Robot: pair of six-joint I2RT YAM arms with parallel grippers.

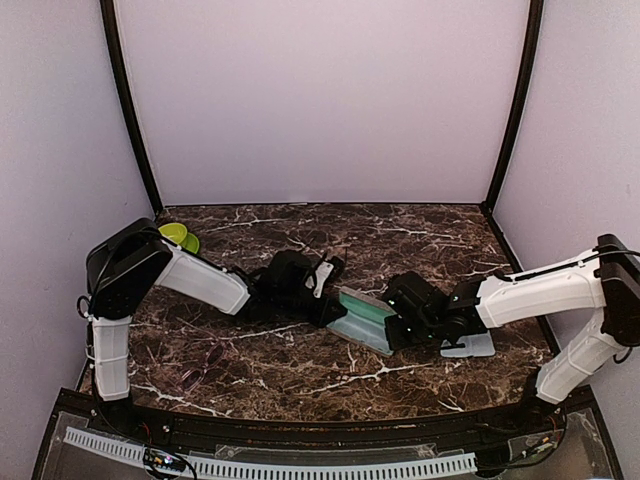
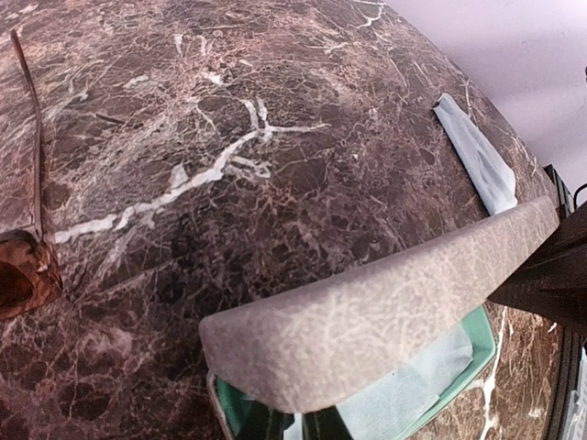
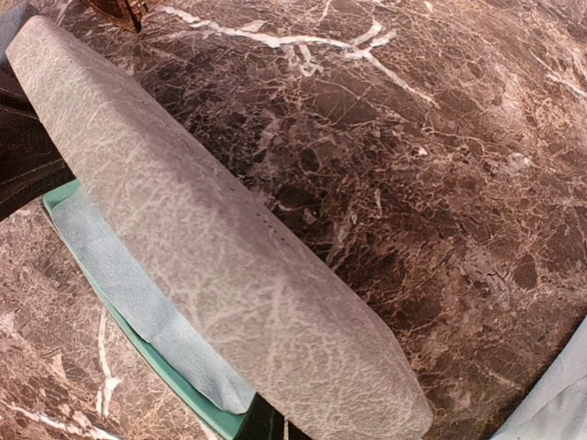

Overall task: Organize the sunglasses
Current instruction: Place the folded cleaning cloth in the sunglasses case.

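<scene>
Both arms met at the middle of the desk (image 1: 420, 240), over an open case (image 1: 365, 318). Its grey-beige lid stood raised, and the green tray beneath held a folded light-blue cloth (image 3: 138, 293).

The left hand (image 1: 330, 303) was at the case's left end. Its wrist camera saw little besides the lid, and its fingers were almost entirely hidden, but they were nearly closed.

The right hand (image 1: 398, 330) sat at the case's right end with its fingers closed together, down by the green rim. Whether the rim was pinched between them could not be made out.

The pair of sunglasses with reddish-brown lenses (image 2: 18, 280) lay on the desk beside the case but apart from it. It was cut off by the left edge of the left wrist view, with one thin temple running away across the marble. Against the brown stone it could not be picked out from above.

The pair with purple-tinted lenses (image 1: 205, 363) lay faintly visible on the desk near the left arm's base, well apart from the case and from both hands.

A second light-blue cloth (image 1: 470, 346) lay flat on the desk under the right arm, near the case. A yellow-green object (image 1: 180, 237) sat at the far left corner of the desk.
</scene>
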